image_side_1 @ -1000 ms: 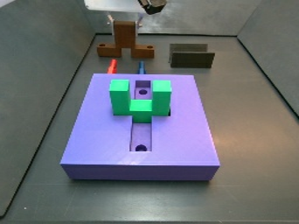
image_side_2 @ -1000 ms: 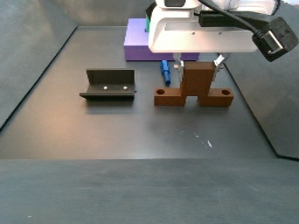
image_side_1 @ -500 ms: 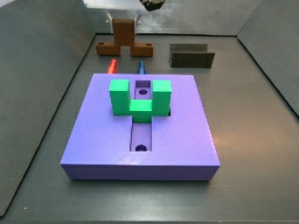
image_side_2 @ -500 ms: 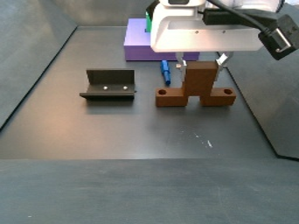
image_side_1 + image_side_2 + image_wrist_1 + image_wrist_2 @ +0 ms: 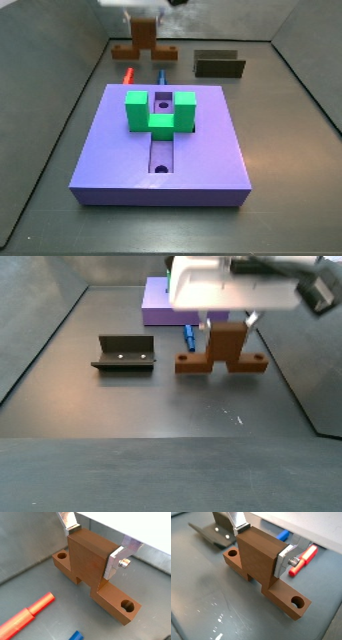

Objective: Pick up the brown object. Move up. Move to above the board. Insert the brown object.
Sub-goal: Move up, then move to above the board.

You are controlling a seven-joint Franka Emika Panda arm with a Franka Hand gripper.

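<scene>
The brown object [image 5: 93, 567] is an orange-brown T-shaped block with a round hole near each end of its bar. It hangs just above the far end of the floor from the board [image 5: 201, 150], in a side view [image 5: 143, 48]. My gripper [image 5: 93, 547] is shut on its upright stem, one silver finger [image 5: 115, 562] flat against each side. Both wrist views show this hold [image 5: 261, 546]. In a side view the blurred white gripper body hangs over the block [image 5: 223, 354]. The purple-blue board carries a green U-shaped block [image 5: 160, 110] over its groove.
A dark fixture [image 5: 123, 353] stands on the floor beside the brown object, also seen in a wrist view [image 5: 214, 534]. A red cylinder [image 5: 27, 614] and a blue cylinder [image 5: 160, 75] lie between the brown object and the board. Grey walls enclose the floor.
The gripper now looks blurred in both side views, and the brown object sits slightly higher in them than before. The board and fixture have not moved.
</scene>
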